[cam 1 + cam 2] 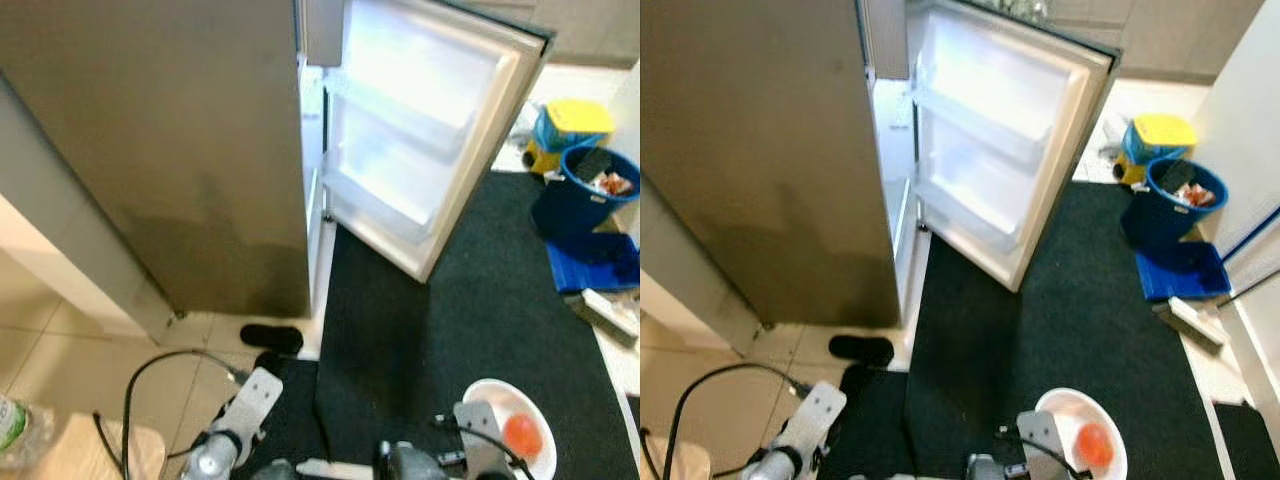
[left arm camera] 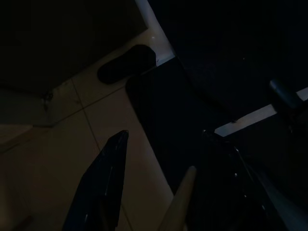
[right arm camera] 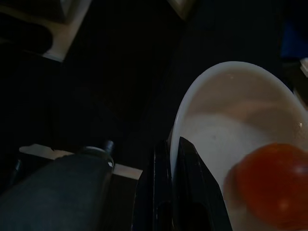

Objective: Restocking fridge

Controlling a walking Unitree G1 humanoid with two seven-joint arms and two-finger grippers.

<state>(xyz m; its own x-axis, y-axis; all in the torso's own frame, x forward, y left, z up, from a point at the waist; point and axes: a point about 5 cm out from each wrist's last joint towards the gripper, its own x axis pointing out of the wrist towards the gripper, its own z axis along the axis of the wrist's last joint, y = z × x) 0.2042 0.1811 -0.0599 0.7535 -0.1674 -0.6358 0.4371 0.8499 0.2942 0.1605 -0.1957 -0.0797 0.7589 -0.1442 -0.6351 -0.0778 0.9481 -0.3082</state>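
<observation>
The fridge (image 1: 170, 150) stands ahead with its grey side toward me. Its white door (image 1: 430, 130) is swung open to the right, and the door shelves look bare. My right gripper (image 3: 174, 144) is shut on the rim of a white bowl (image 1: 482, 394), held low at the bottom right over the dark mat. A round orange-red fruit (image 1: 522, 434) lies in the bowl (image 3: 231, 96). My left gripper (image 2: 158, 150) hangs low on the left above the tiled floor, fingers apart with nothing between them.
A black mat (image 1: 450, 330) covers the floor before the open door. A black slipper (image 1: 271, 338) lies at its left edge. A blue bin (image 1: 585, 195), a yellow-lidded container (image 1: 570, 125) and a blue tray (image 1: 600, 262) stand at the right. A plastic bottle (image 1: 10, 425) is at the bottom left.
</observation>
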